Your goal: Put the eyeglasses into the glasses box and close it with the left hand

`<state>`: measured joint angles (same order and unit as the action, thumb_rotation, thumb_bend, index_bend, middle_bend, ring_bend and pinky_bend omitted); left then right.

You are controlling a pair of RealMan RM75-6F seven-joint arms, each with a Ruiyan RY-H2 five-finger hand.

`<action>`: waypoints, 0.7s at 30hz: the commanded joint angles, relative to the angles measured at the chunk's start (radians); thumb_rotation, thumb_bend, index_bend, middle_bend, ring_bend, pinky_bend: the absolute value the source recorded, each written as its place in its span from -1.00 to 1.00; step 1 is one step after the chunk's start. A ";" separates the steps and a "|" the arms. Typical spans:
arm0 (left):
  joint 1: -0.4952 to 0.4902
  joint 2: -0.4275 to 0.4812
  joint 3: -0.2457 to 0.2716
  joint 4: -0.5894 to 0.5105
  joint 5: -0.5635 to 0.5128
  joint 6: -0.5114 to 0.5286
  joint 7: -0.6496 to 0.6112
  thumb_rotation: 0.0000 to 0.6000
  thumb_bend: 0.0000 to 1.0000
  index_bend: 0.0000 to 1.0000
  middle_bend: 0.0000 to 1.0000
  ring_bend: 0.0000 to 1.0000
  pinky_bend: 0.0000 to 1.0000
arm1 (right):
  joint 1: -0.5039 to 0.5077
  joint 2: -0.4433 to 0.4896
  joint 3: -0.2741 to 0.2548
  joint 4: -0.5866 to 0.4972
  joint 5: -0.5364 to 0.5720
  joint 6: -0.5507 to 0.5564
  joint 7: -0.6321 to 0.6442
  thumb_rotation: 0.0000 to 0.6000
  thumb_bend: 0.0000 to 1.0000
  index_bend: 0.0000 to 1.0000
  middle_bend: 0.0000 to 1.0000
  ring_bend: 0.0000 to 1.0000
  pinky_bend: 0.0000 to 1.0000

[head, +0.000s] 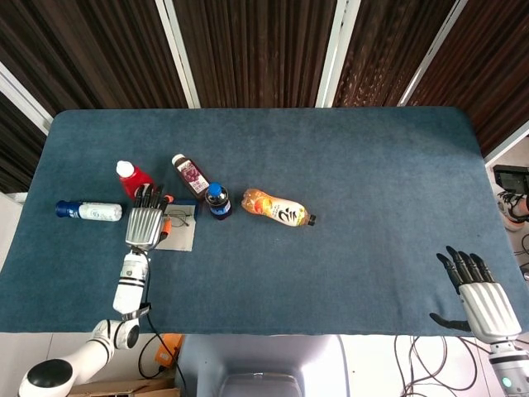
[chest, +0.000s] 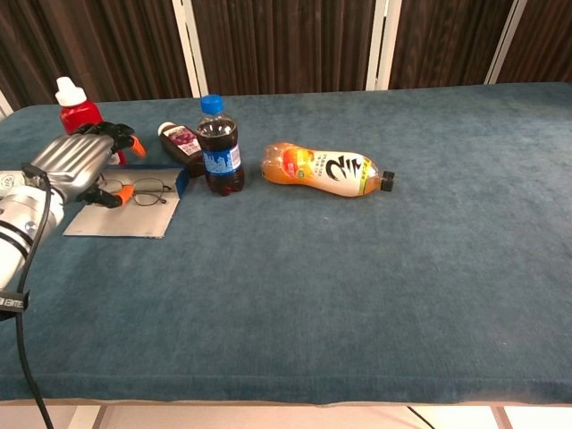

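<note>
The eyeglasses (chest: 146, 189), thin-rimmed, lie over the open glasses box (chest: 121, 220), a flat grey panel with a blue edge at its right. In the head view the eyeglasses (head: 178, 220) sit on the box (head: 178, 238) just right of my left hand (head: 146, 222). My left hand (chest: 76, 165) curls over the temples. One of its orange tips is on a finger and the other on its thumb, and it does not pinch the frame. My right hand (head: 478, 296) hangs with fingers spread off the table's near right corner.
A red bottle (chest: 76, 109) stands behind my left hand. A white bottle (head: 89, 211) lies to its left. A purple juice bottle (chest: 181, 143) and an upright cola bottle (chest: 219, 147) crowd the box's right side. An orange drink bottle (chest: 322, 170) lies further right.
</note>
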<state>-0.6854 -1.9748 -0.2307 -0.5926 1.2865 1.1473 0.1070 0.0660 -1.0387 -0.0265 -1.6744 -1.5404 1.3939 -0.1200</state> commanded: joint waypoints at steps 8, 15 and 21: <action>0.159 0.350 0.113 -0.645 -0.007 0.010 0.219 1.00 -0.35 -0.33 -0.82 -0.97 -0.91 | 0.000 0.000 -0.010 -0.002 -0.017 -0.003 -0.002 1.00 -0.93 -1.00 -1.00 -1.00 -1.00; 0.152 0.401 0.105 -0.729 -0.095 -0.047 0.345 1.00 -0.37 -0.26 -0.83 -0.97 -0.89 | 0.002 -0.002 -0.014 -0.004 -0.025 -0.006 -0.004 1.00 -0.93 -1.00 -1.00 -1.00 -1.00; 0.144 0.353 0.106 -0.650 -0.097 -0.046 0.359 1.00 -0.38 -0.24 -0.84 -0.97 -0.87 | 0.002 -0.001 -0.014 -0.003 -0.025 -0.006 0.002 1.00 -0.93 -1.00 -1.00 -1.00 -1.00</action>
<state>-0.5396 -1.6052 -0.1271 -1.2668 1.1859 1.1006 0.4619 0.0679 -1.0399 -0.0402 -1.6777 -1.5653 1.3883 -0.1176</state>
